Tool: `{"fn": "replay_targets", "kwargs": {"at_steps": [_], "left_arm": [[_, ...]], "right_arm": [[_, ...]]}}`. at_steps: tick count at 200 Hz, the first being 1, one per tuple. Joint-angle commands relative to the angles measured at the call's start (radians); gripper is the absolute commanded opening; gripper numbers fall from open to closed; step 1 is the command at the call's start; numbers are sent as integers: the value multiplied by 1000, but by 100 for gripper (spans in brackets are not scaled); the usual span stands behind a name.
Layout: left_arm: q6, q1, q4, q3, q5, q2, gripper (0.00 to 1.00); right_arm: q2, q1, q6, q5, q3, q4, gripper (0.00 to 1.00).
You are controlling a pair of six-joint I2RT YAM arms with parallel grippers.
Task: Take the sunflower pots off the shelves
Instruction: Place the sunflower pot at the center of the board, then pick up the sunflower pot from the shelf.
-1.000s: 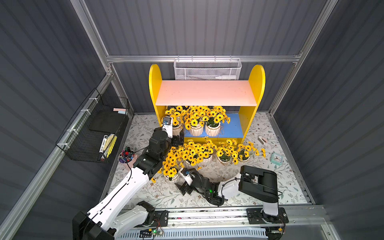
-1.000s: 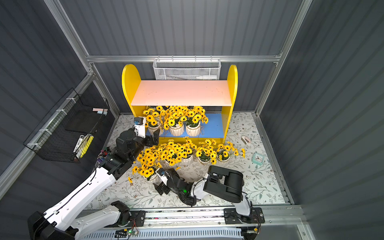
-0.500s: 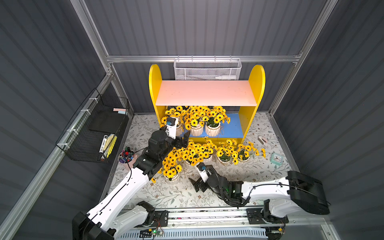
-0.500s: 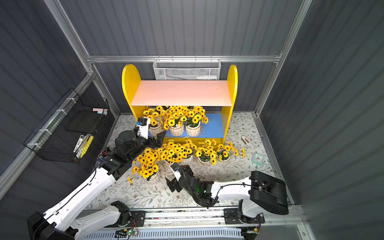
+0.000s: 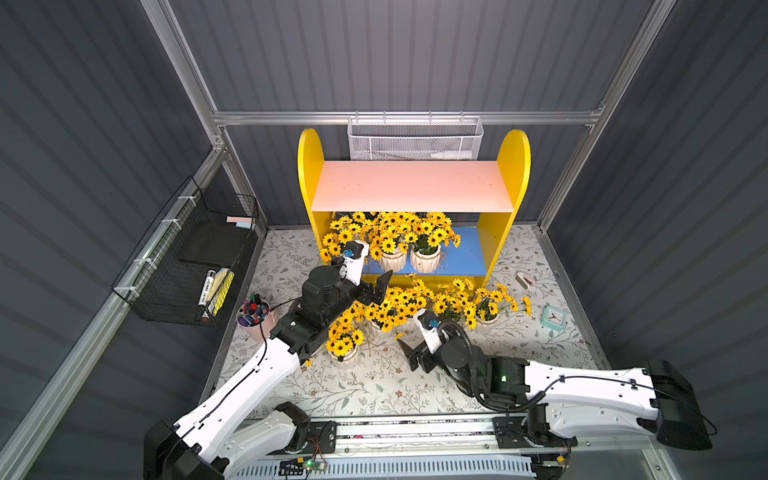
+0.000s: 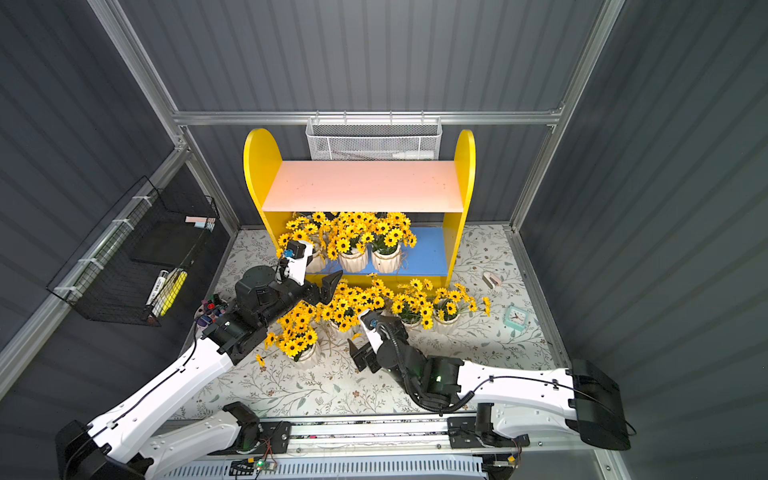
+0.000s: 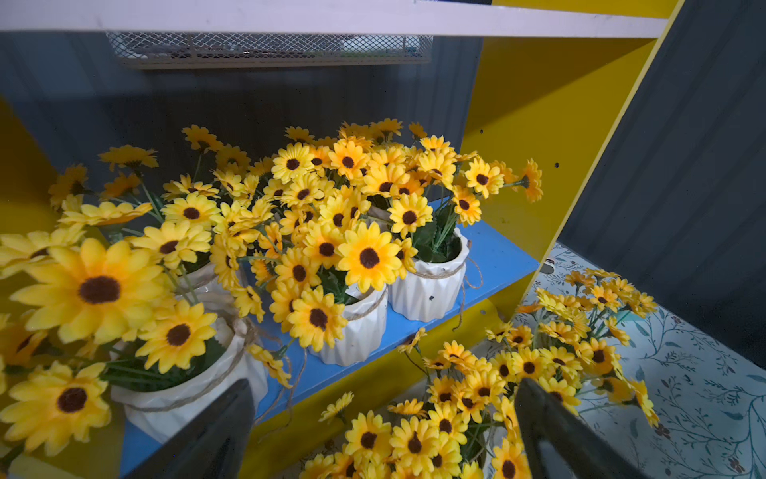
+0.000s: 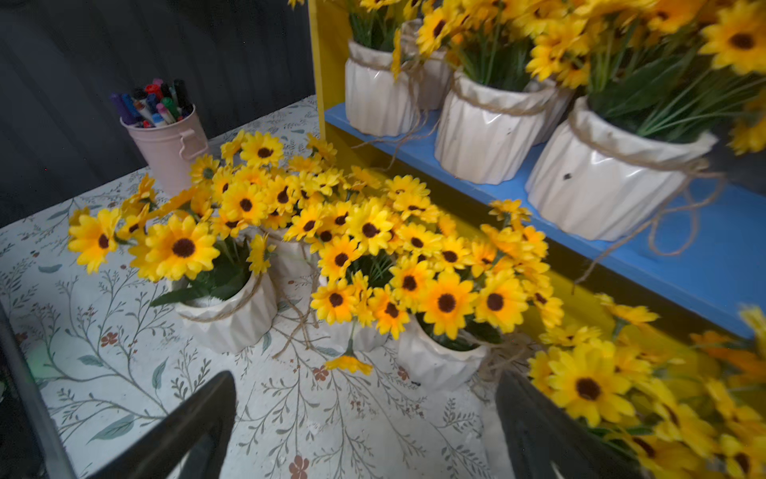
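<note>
1. Right tool is rising near the sunflower pots on the table, jaws wide and empty, with the arm stretching out.
2. Left tool is almost still in front of the shelves, jaws wide and empty.
3. Likely one drop-off is done and the next pick is starting.
4. At least three pots are sitting on the blue lower board, just ahead of the left tool; the pink upper board is bare.
5. Pots: glossy white ribbed ceramic with twine rims and floppy fabric petals.

The yellow two-tier shelves stand against the far wall, with a pink board above and a blue board below. White ribbed sunflower pots stand upright on the blue board's left part. More floor pots cluster upright just in front of the shelves.
</note>
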State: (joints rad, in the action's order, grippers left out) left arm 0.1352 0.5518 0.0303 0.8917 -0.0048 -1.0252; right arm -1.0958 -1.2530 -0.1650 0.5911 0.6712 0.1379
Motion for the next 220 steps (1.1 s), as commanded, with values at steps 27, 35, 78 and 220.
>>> {"fn": "replay_targets", "kwargs": {"at_steps": [27,35,78,220], "left_arm": [[40,2,1,2,-122,32,99],[40,2,-1,1,-140,35,99],[50,2,-19,8,-199,38,99],[72,2,-9,10,-113,13,99]], "right_arm": [[146,296,-43,-131,42,-168,99],[161,344,-44,-154,25,-144,99],[95,543,-28,-320,14,-28,99],[-346,684,73,-479,257,249,99]]}}
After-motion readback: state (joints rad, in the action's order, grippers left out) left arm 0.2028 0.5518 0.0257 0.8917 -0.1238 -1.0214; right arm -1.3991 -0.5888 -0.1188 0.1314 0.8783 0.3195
